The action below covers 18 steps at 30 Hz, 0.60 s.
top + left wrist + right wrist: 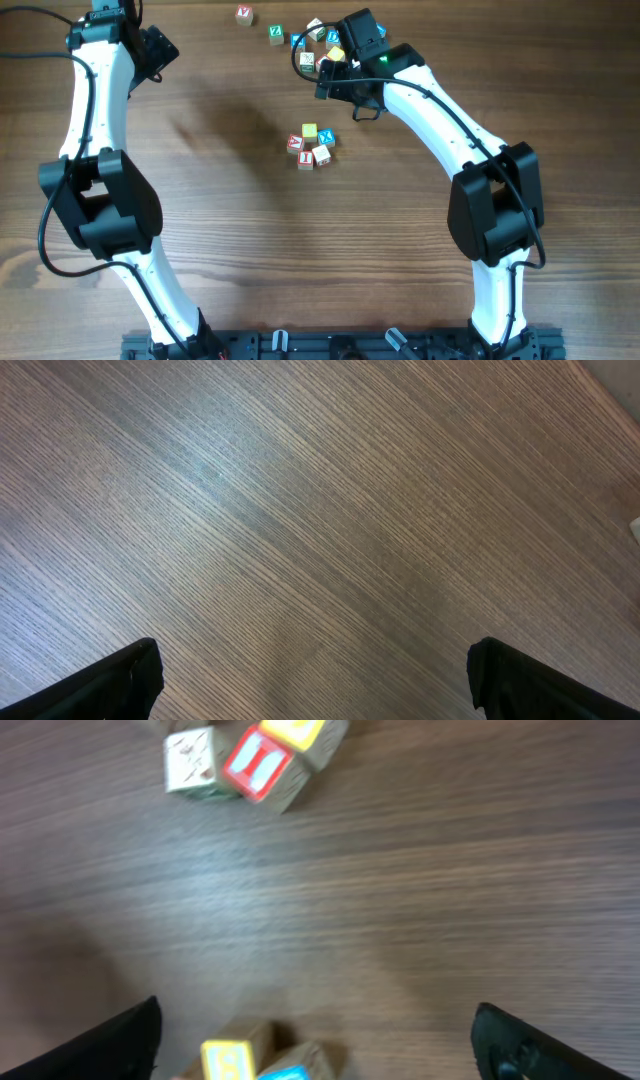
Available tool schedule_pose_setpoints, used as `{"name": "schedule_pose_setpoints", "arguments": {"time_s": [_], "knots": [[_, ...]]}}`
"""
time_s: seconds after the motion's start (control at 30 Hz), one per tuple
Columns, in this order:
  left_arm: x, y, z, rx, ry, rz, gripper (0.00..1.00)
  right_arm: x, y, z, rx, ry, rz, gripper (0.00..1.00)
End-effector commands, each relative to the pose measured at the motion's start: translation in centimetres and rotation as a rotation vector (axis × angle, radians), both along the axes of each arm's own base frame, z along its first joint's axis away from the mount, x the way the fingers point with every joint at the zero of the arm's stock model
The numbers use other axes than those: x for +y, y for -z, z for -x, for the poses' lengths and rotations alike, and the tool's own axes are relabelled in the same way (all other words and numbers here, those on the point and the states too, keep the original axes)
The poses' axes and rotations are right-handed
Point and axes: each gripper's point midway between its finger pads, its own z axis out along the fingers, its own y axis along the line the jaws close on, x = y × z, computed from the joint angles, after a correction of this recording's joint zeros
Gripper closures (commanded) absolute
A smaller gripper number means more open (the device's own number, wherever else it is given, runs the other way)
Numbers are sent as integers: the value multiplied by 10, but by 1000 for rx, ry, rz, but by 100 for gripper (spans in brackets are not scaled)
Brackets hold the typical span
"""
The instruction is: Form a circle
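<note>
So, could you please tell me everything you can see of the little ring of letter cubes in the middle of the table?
The circle is a tight ring of five tiny wooden cubes with coloured letter faces up: one yellow, one blue, two red, one whitish. The cubes sit flat on the wooden table near its middle, packed side to side, apart from the loose scatter of cubes farther back. Nothing else touches it.

Even soft light; pale sheen on table (pixel 215 465) in left wrist view; right wrist view blurred; shadows faint.
</note>
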Motion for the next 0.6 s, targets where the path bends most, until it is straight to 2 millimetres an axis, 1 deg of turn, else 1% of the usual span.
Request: {"name": "schedule_pose_setpoints", "arguments": {"time_s": [0.0, 0.03, 0.1, 0.13, 0.2, 0.23, 0.27, 0.3, 0.37, 0.4, 0.43, 0.5, 0.57], "knots": [[3, -6, -2, -12, -3, -16, 0, 24, -17, 13, 45, -60, -134, 53], [3, -6, -2, -12, -2, -16, 0, 25, -15, 19, 77, -54, -143, 69], [3, -6, -2, -12, -2, -16, 0, 17, -6, 36, 189, 62, -150, 80], [3, -6, -2, -12, -3, -16, 0, 10, 0, 48, 260, 137, -139, 88], [3, -6, -2, -12, -2, -16, 0, 0, 9, 70, 379, 278, -126, 90], [3, -6, -2, -12, -2, -16, 0, -2, 12, 77, 416, 322, -123, 92], [3, -6, -2, -12, -2, -16, 0, -1, 16, 85, 451, 351, -122, 92], [3, -6, -2, -12, -2, -16, 0, 2, 20, 91, 475, 350, -127, 88], [3, -6, -2, -12, -2, -16, 0, 9, 28, 103, 510, 346, -125, 88], [3, -6, -2, -12, -2, -16, 0, 12, 32, 107, 514, 350, -123, 93], [3, -6, -2, -12, -2, -16, 0, 19, 37, 109, 507, 336, -128, 96], [3, -6, -2, -12, -2, -16, 0, 26, 39, 109, 494, 327, -138, 96], [3, -6, -2, -12, -2, -16, 0, 32, 41, 114, 510, 373, -147, 96]]}}
